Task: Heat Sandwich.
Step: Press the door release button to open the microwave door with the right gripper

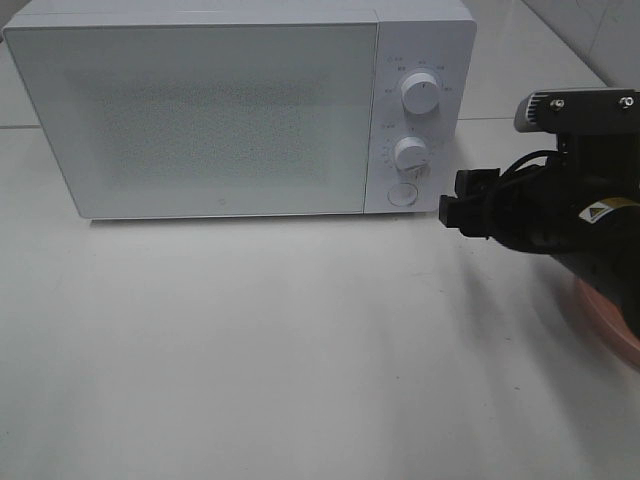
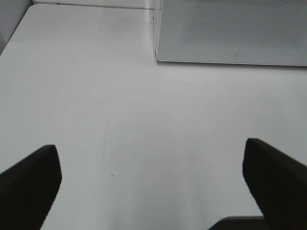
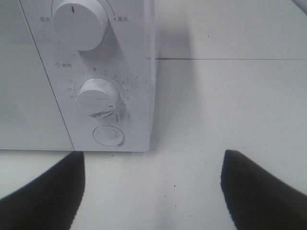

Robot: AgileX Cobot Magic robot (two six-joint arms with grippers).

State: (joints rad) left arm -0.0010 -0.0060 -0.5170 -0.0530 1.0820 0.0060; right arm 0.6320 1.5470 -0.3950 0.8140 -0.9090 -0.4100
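Observation:
A white microwave [image 1: 220, 110] stands at the back of the table with its door shut. Its panel has an upper knob [image 1: 420, 93], a lower timer knob [image 1: 411, 153] and a round door button [image 1: 402, 193]. The right wrist view shows the timer knob [image 3: 97, 96] and the button [image 3: 108, 135] close ahead. My right gripper [image 1: 452, 208] is open and empty, just right of the panel. My left gripper [image 2: 152, 187] is open and empty over bare table, near the microwave's front left corner [image 2: 157, 52]. The sandwich is out of view.
The edge of a round pink plate [image 1: 612, 325] shows under my right arm at the right edge. A wall line runs behind the table at the back right [image 3: 230, 59].

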